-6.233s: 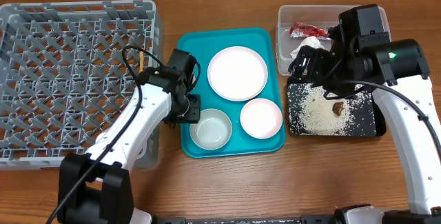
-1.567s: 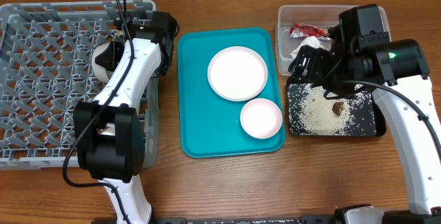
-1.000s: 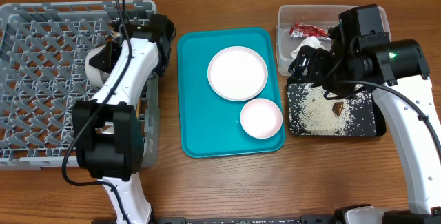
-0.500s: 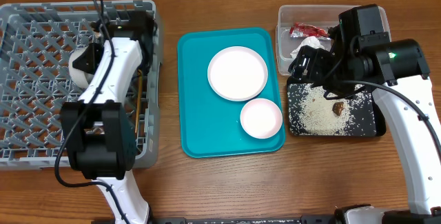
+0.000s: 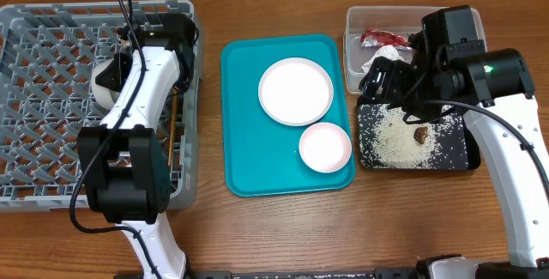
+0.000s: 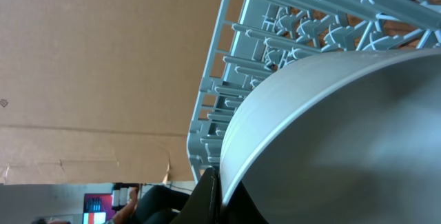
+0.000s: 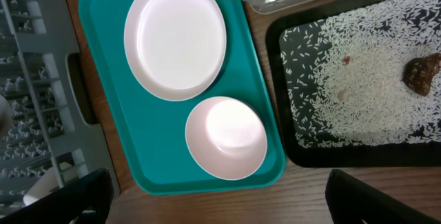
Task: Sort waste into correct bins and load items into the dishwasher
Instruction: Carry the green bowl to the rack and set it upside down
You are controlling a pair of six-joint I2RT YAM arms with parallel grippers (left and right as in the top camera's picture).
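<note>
My left gripper [image 5: 117, 71] hangs over the right part of the grey dish rack [image 5: 51, 99], shut on the rim of the white bowl [image 5: 103, 87], which is tipped on edge. In the left wrist view the bowl [image 6: 344, 134] fills the lower right of the frame, with its rim pinched by my left gripper [image 6: 220, 198] above the rack [image 6: 289, 17]. The white plate [image 5: 296, 91] and the other white bowl [image 5: 325, 147] lie on the teal tray [image 5: 249, 150]. My right gripper [image 5: 382, 80] hovers open and holds nothing, between the clear tub [image 5: 352, 51] and the black tray [image 5: 455, 157].
The clear tub holds a red wrapper [image 5: 383, 37] and a paper wad [image 5: 386, 54]. Rice grains [image 5: 390, 137] and a brown lump [image 5: 421, 133] lie in the black tray. The right wrist view shows the plate [image 7: 175, 36], bowl [image 7: 226, 138] and lump [image 7: 420, 71].
My left arm has carried the white bowl leftward over the rack, then eased slightly back to the right. The right arm has stayed still.
</note>
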